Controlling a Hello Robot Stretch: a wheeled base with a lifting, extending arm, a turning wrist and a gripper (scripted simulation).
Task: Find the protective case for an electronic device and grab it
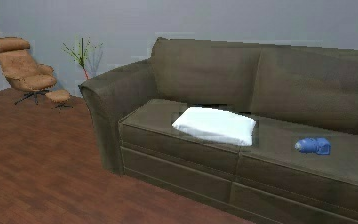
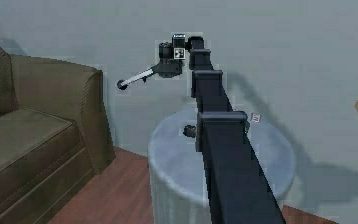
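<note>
A small blue object [image 1: 313, 146] lies flat on the right seat cushion of a dark olive sofa [image 1: 207, 75]; its exact shape is too small to make out. To its left on the same seat rests a white pillow [image 1: 215, 125]. In the arm side view the dark arm [image 2: 222, 130] rises from the bottom edge, and the gripper [image 2: 127, 83] points left at its far end. Only bare blue-grey wall lies behind the fingers, so the gripper holds nothing. It hangs just past the sofa's armrest [image 2: 82, 95].
A round pale grey side table [image 2: 172, 160] stands beside the sofa under the arm. A tan lounge chair [image 1: 25, 68] with a footstool [image 1: 58, 97] and a thin plant [image 1: 83, 55] stand at the forward view's far left. Wooden floor [image 1: 37, 170] stretches before the sofa.
</note>
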